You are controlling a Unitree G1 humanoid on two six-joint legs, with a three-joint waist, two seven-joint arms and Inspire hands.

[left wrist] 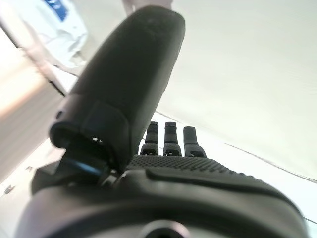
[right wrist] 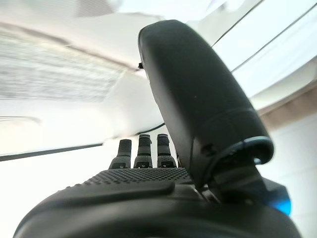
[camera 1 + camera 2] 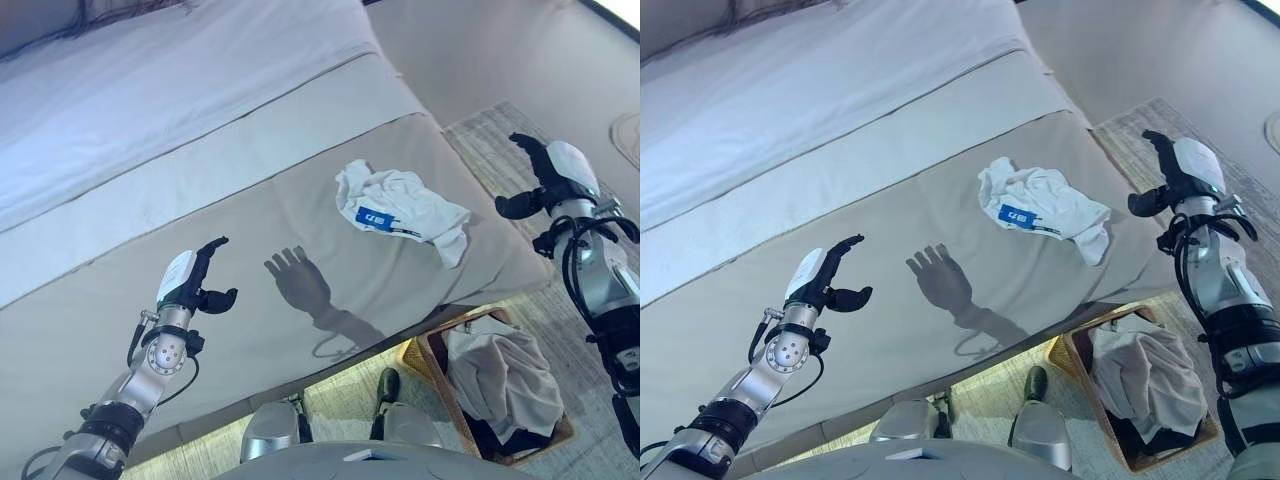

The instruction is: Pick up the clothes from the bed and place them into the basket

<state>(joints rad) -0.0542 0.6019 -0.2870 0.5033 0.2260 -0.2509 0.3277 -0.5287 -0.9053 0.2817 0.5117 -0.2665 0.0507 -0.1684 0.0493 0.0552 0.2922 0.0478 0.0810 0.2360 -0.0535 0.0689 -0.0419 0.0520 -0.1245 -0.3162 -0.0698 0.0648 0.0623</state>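
Observation:
A crumpled white garment [image 3: 400, 207] with a blue label lies on the grey bed cover [image 3: 300, 330] near the bed's right edge. A wicker basket [image 3: 425, 370] stands on the floor below that edge, with grey and dark clothes [image 3: 505, 380] in it. My left hand [image 3: 195, 275] hovers open over the cover, well to the left of the garment, holding nothing. My right hand [image 3: 550, 175] is raised open beyond the bed's right edge, to the right of the garment, empty too. The garment [image 1: 59, 29] shows past the left thumb in the left wrist view.
White sheets [image 3: 150, 90] cover the far part of the bed. A patterned rug [image 3: 500, 150] lies on the floor to the right of the bed, under the basket.

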